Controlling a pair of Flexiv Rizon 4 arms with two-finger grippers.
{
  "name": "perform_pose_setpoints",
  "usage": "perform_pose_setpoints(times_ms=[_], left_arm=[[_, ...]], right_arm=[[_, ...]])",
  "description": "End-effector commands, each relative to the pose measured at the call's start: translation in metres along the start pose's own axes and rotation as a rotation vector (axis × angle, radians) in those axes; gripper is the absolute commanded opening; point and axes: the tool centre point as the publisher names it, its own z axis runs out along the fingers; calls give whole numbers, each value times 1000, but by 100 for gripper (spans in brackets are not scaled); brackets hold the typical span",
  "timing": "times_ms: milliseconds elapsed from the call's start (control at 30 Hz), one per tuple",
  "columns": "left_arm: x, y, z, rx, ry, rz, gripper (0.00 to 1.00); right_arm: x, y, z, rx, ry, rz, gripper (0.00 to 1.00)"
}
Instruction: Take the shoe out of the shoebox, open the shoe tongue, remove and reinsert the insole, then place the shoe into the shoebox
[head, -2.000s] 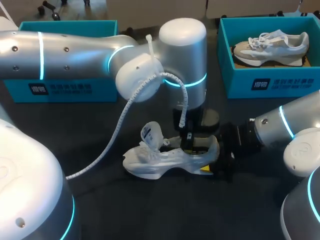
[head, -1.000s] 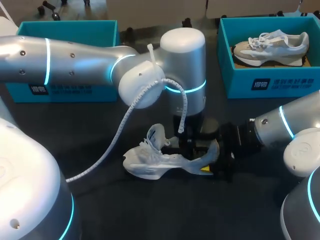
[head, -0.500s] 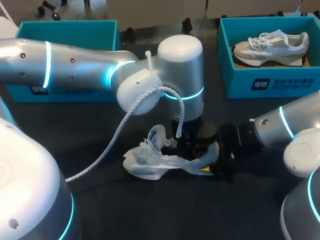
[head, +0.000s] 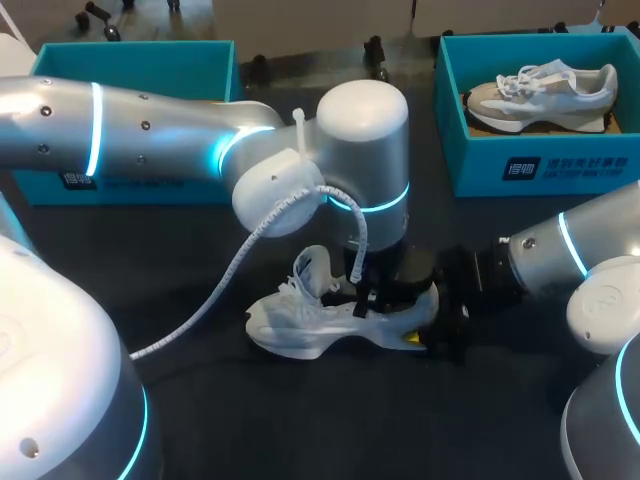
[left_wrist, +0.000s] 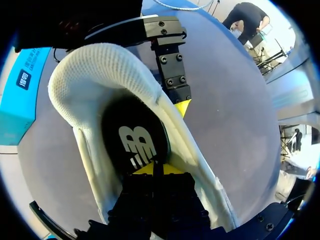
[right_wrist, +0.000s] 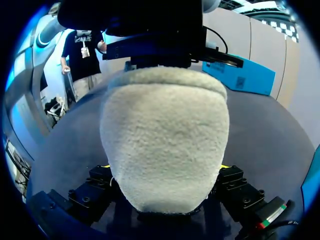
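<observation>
A white shoe (head: 320, 325) lies on the dark table, toe towards the left, its tongue (head: 308, 270) pulled up. My left gripper (head: 378, 296) points down into the shoe's opening. In the left wrist view its yellow tips (left_wrist: 155, 170) are pinched together on the black insole (left_wrist: 131, 132), just ahead of the white logo. My right gripper (head: 436, 322) is shut on the shoe's heel (right_wrist: 165, 135) from both sides; one of its fingers (left_wrist: 172, 75) shows beside the heel collar.
An open teal shoebox (head: 130, 175) stands at the back left. A second teal box (head: 530, 165) at the back right holds a grey and white shoe (head: 540, 92). A white cable (head: 230, 275) loops from my left arm down over the table.
My left gripper has sunk deeper into the shoe and its fingers have come together on the insole. The right gripper has stayed on the heel.
</observation>
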Motion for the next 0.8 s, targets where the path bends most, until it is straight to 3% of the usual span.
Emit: perform_pose_setpoints(times_ms=[33, 400, 800], left_arm=[[-6, 10, 21, 13, -5, -14, 0], [-5, 18, -24, 61, 45, -41, 0], [4, 24, -53, 124, 121, -39, 0]], right_arm=[[0, 0, 0, 4, -2, 1, 0], [0, 0, 0, 4, -2, 1, 0], [0, 0, 0, 4, -2, 1, 0]])
